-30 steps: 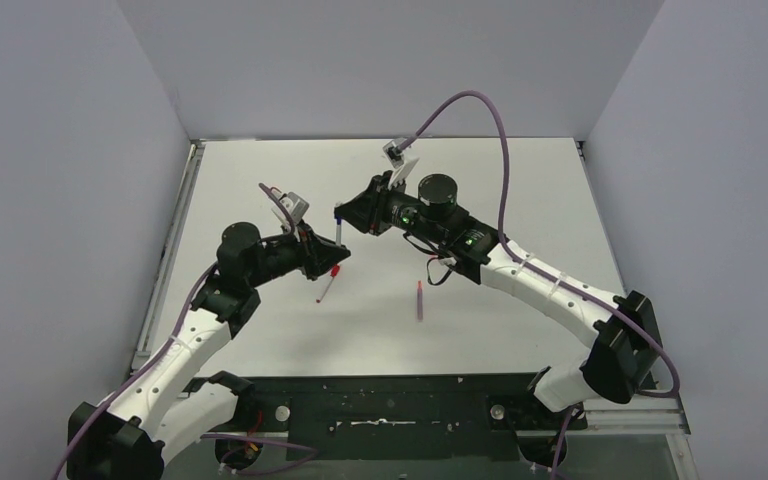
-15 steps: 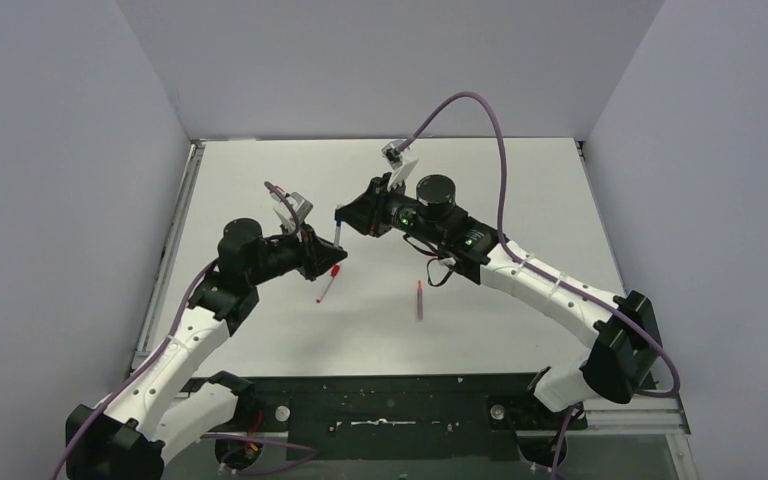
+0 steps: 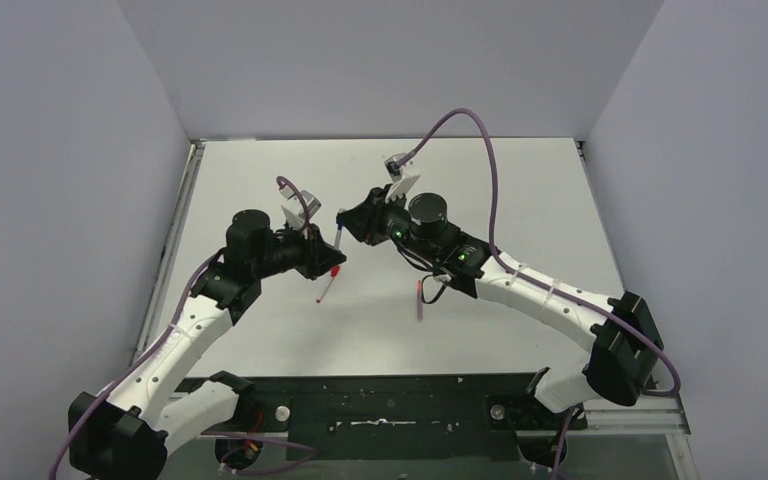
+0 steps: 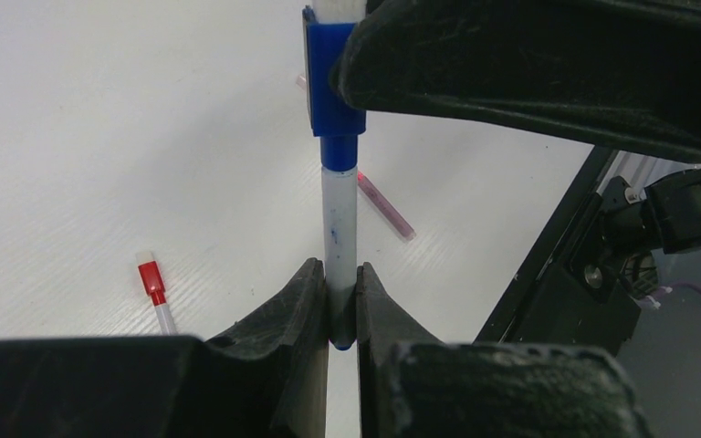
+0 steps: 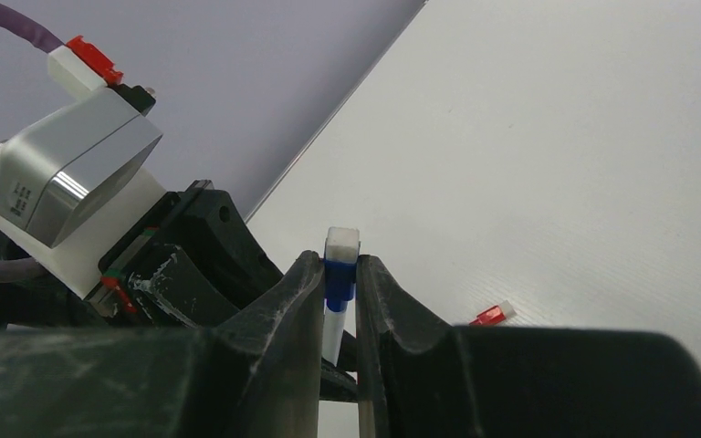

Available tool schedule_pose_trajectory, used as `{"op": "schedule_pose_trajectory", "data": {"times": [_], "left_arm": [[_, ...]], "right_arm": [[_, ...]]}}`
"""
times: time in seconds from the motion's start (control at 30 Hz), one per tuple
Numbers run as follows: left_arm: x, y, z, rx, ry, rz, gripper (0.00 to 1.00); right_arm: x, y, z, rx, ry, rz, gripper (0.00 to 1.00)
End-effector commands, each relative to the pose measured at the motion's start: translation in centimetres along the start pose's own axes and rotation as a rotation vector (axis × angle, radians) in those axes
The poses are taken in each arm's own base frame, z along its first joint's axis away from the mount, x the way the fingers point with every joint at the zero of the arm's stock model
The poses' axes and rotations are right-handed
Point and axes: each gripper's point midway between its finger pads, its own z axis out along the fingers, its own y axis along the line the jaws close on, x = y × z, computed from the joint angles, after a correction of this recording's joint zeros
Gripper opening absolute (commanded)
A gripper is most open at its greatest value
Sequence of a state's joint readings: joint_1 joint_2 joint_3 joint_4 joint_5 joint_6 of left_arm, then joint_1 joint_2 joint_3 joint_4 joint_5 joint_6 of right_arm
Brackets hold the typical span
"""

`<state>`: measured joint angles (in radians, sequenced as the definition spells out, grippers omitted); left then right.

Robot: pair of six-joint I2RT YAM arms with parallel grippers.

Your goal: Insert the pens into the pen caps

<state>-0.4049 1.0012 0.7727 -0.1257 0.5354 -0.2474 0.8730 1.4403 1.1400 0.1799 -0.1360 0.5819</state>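
A whitish, blue-tipped pen (image 4: 339, 219) stands upright above the table between my two grippers. My left gripper (image 4: 342, 292) is shut on its lower end. The blue pen cap (image 4: 333, 82) sits on its upper end, and my right gripper (image 5: 339, 278) is shut on that cap (image 5: 340, 274). In the top view the pen (image 3: 338, 234) runs from the left gripper (image 3: 326, 258) up to the right gripper (image 3: 346, 218). A red-capped whitish pen (image 3: 326, 288) lies on the table just below them. A pinkish pen (image 3: 420, 300) lies further right, partly under the right arm.
The white table (image 3: 520, 180) is walled by grey panels at the back and both sides. A black base strip (image 3: 390, 400) runs along the near edge. The red-capped pen (image 4: 153, 290) and the pinkish pen (image 4: 385, 206) lie under the held pen.
Both wrists have shifted slightly, the right one a little downward. The blue-tipped pen and its cap stay gripped between the two grippers.
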Motion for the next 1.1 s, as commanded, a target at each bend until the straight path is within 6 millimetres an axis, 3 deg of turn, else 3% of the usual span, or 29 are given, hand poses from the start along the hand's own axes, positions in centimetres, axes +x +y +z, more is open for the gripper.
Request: {"op": "schedule_pose_trajectory", "data": {"times": [0.0, 0.37, 0.7, 0.87, 1.0, 1.03, 1.07], "left_arm": [[-10.5, -1.1, -1.9, -0.058, -0.296, 0.197, 0.00], [-11.2, -1.3, -2.4, -0.062, -0.305, 0.278, 0.00], [-10.7, -1.2, -2.8, -0.075, -0.283, 0.302, 0.00], [-10.0, -1.0, -2.4, -0.069, -0.251, 0.296, 0.00], [-8.4, -0.3, -1.7, -0.066, -0.205, 0.246, 0.00], [-7.8, -0.1, -1.6, -0.068, -0.192, 0.231, 0.00], [-7.3, 0.1, -1.5, -0.068, -0.180, 0.217, 0.00]], "right_arm": [[8.7, 0.7, -1.8, -0.016, 0.284, 0.010, 0.00], [13.1, 0.0, -2.5, -0.003, 0.471, -0.007, 0.00], [14.6, 0.4, -2.7, -0.041, 0.538, -0.003, 0.00], [14.3, 0.5, -2.8, -0.043, 0.535, -0.012, 0.00], [11.9, -0.4, -3.2, -0.024, 0.468, -0.010, 0.00], [10.7, -0.8, -3.5, -0.016, 0.436, -0.008, 0.04], [9.5, -1.7, -3.8, 0.005, 0.398, -0.002, 0.14]]}}
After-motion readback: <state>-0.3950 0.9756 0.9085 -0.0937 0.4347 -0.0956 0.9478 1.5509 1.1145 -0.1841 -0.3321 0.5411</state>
